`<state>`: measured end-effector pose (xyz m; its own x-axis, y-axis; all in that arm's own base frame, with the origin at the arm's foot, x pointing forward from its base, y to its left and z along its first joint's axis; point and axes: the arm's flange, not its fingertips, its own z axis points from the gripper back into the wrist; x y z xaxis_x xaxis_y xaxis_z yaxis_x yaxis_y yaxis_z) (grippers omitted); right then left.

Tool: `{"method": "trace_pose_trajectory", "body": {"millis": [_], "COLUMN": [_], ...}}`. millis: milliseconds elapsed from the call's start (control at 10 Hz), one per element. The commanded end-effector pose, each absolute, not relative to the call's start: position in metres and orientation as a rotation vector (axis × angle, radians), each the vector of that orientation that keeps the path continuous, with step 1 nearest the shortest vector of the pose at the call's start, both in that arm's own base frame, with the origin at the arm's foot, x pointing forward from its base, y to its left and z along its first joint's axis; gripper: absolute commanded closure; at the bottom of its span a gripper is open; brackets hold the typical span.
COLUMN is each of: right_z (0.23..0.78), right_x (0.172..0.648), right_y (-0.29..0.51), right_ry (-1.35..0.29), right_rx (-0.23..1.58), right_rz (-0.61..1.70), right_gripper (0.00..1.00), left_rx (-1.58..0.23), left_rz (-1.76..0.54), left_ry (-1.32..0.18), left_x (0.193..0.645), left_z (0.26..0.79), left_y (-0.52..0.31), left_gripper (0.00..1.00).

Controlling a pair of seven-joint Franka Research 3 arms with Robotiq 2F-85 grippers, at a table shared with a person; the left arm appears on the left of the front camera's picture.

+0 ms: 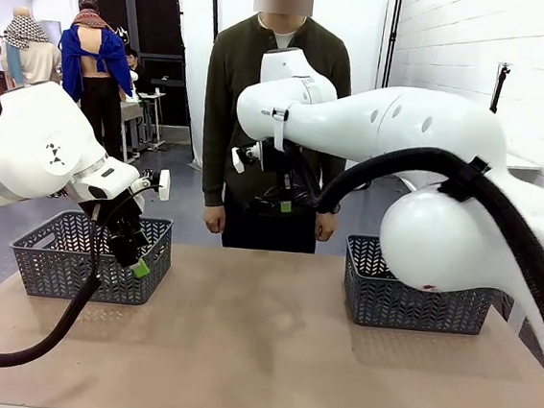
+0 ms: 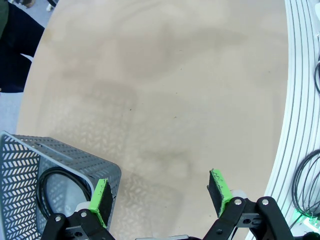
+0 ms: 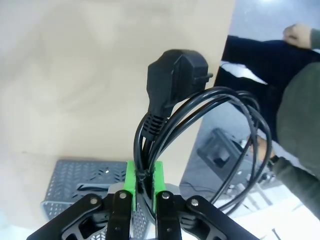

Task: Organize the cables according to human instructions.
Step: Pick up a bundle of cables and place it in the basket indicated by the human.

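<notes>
Tan counter [image 1: 258,347] with 2 grey baskets: left basket [image 1: 54,265], right basket [image 1: 417,300]. Person [image 1: 231,75] in olive top standing at far edge, arms down. Right pincer [image 3: 145,187] raised over counter in front of person, clamped tight on coiled black cable [image 3: 220,145], chunky plug [image 3: 172,75] sticking up. Left pincer [image 2: 162,192] spread wide, nothing held, just beside left basket corner. Another cable loop [image 2: 55,192] lying inside left basket.
</notes>
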<state>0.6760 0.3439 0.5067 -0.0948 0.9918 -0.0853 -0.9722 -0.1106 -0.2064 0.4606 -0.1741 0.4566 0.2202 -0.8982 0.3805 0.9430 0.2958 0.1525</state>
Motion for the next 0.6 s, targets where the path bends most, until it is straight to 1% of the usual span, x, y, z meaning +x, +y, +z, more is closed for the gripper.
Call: {"method": "trace_pose_trajectory", "body": {"millis": [0,500], "right_z": [0.481,0.505], "right_x": [0.611,0.62], "right_y": [0.308,0.273], "right_ry": [-0.134,-0.134], "right_rx": [-0.226,-0.192], "right_rz": [1.635,1.568], "right_gripper": [1.0,1.0], "left_rx": [-0.121,-0.121], "left_rz": [-1.279,-1.279], "left_ry": [-0.425,-0.425], "left_x": [0.46,0.46], "left_z": [0.459,0.459], "left_y": [-0.174,-0.174], "left_gripper": [0.0,0.0]}}
